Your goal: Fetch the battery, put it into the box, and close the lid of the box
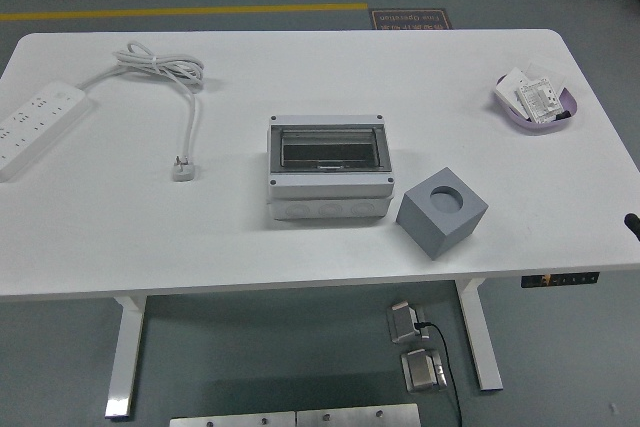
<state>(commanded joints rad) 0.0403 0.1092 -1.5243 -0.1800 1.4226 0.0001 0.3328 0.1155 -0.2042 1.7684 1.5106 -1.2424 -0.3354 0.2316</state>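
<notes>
A grey junction box (pixel 328 168) with a smoky see-through lid stands in the middle of the table, and the lid lies flat on it. A purple tray (pixel 565 117) at the far right holds white flat pieces (pixel 532 96); I cannot tell which is the battery. Only a black tip of my right hand (pixel 633 222) shows at the right edge, far from the box and the tray. My left arm is out of view.
A grey cube (pixel 441 211) with a round hole on top sits just right of the box. A white power strip (pixel 30 127) lies at the far left, its cord and plug (pixel 183 169) stretching toward the middle.
</notes>
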